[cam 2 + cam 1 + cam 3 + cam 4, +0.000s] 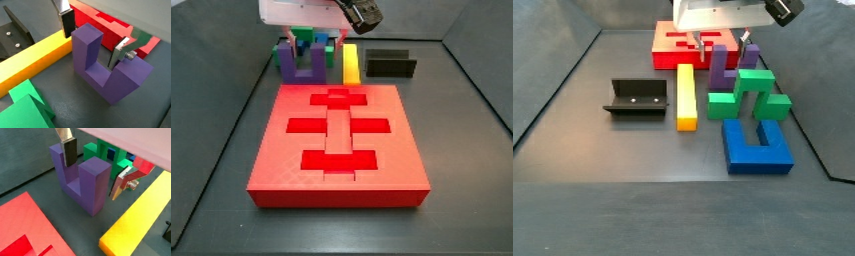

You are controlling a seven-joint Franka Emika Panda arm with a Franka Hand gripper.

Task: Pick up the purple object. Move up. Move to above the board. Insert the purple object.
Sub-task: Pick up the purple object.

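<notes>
Matte, seemingly plastic purple object (100, 65)

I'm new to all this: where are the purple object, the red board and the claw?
purple object (85, 50): wrist view, on an upright arm.
board (271, 140): side view, on its raised edge.
claw (93, 42): wrist view, astride that arm.

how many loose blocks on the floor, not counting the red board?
4: purple block at the open claw beside the board; green block next to it; blue block beyond the green one; yellow bar alongside. Others may be hidden.
</notes>
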